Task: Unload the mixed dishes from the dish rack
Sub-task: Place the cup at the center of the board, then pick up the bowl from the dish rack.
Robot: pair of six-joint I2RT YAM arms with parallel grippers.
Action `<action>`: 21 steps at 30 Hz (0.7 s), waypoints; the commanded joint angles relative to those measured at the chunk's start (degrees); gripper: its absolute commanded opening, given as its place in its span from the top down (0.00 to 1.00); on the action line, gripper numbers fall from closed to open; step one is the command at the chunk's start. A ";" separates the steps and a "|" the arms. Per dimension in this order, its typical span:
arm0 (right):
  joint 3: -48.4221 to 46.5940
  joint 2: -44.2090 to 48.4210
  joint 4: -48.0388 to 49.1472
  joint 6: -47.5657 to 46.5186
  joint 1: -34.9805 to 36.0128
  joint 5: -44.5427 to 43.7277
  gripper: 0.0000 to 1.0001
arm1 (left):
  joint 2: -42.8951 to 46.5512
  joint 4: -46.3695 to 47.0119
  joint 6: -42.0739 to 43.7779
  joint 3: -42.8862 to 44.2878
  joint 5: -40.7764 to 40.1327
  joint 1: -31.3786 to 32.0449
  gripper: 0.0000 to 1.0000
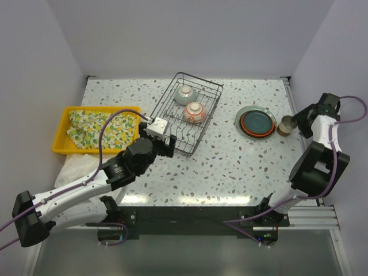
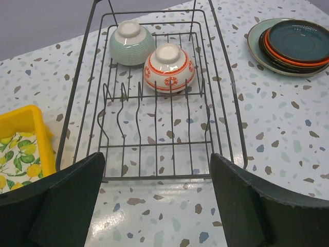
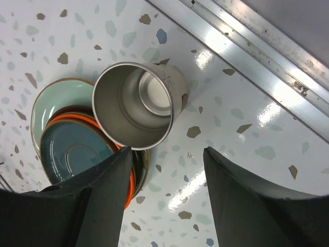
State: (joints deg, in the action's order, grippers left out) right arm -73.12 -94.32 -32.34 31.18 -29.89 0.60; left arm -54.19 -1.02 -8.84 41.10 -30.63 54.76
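Rack point(image 2: 154, 146) holds two upturned bowls at its far end, green bowl point(image 1: 186, 94) beside red-patterned bowl point(image 1: 195, 112). Plates point(image 1: 257, 122) stacked on table point(image 1: 230, 167) right of rack, cup point(image 1: 285, 125) just past them. Left hand point(image 2: 157, 159) spread wide at rack's near edge, empty; right hand point(image 3: 167, 154) released, fingers point(image 3: 103, 206) apart over cup.

Light is bright, even and diffuse, falling from above, and the white walls point(image 1: 172, 34) give no colour cast. Shadows are faint and soft-edged, even under the rack point(image 1: 190, 115). A pale band of glare runs along the near edge of the desk point(image 1: 230, 167); the left wrist view catches it as a sheen. In the right wrist view the rail point(image 3: 257, 56) at the right edge flares white and the inside of the cup point(image 3: 134, 103) gleams. The left fingers point(image 2: 61, 206) and right fingers point(image 3: 257, 206) show dark and out of focus.
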 commanded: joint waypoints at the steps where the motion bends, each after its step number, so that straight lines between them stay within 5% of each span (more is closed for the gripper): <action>1: 3.68 8.35 3.24 -0.51 1.75 0.63 0.31 | 0.76 1.89 -0.65 1.09 0.84 -0.27 0.11; 10: 8.08 19.08 8.25 -1.82 17.02 -0.42 0.06 | -0.91 3.03 -0.65 0.65 3.03 -0.18 0.11; 21: 6.77 16.81 15.11 -10.78 39.62 3.79 0.02 | -1.62 4.62 -1.18 -1.64 -0.13 -0.36 0.11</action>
State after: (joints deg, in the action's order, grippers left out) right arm -65.23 -76.09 -22.17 25.50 4.16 2.57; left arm -55.72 0.19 -8.93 39.90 -28.88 54.76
